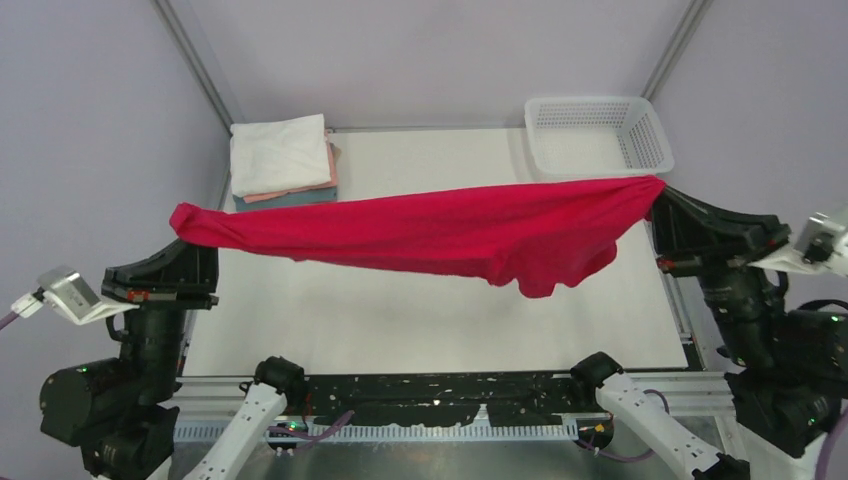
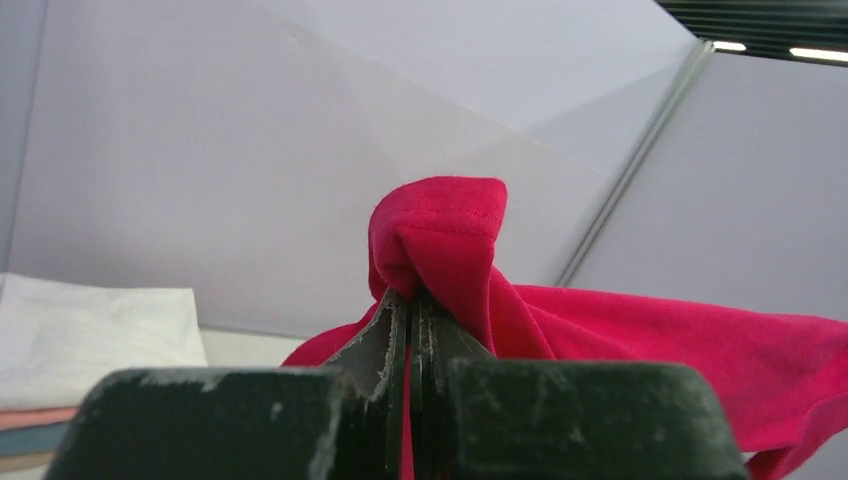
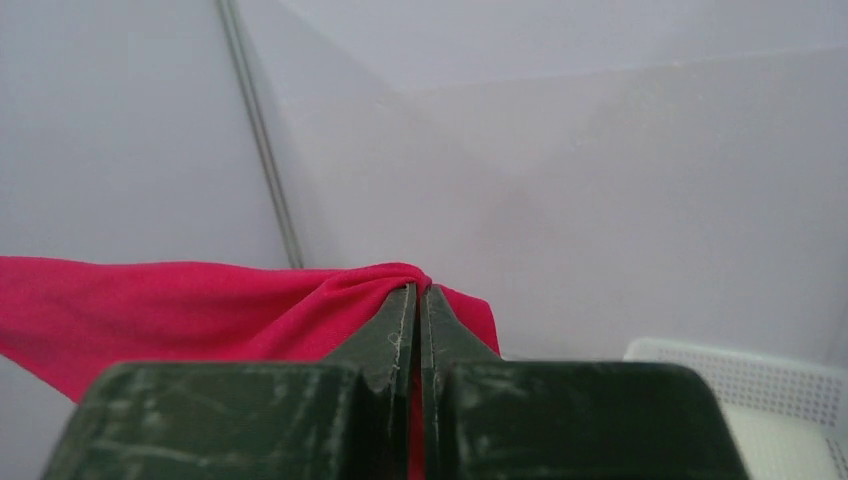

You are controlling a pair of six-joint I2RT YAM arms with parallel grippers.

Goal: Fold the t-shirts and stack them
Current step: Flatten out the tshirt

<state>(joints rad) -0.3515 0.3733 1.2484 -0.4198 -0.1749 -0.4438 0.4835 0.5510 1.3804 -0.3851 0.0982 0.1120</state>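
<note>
A bright red t-shirt (image 1: 440,232) hangs stretched in the air across the table, sagging lower toward its right end. My left gripper (image 1: 184,228) is shut on its left end; up close the cloth (image 2: 440,245) bunches above the closed jaws of the left gripper (image 2: 412,295). My right gripper (image 1: 655,193) is shut on the right end, where red cloth (image 3: 200,305) comes out of the pinched tips of the right gripper (image 3: 420,290). A stack of folded t-shirts (image 1: 282,160), white on top over salmon pink and teal, lies at the back left.
A white plastic mesh basket (image 1: 597,134) stands at the table's back right corner, just behind the right gripper. The white table top (image 1: 400,320) lies under the hanging shirt. Lilac walls close in the back and sides.
</note>
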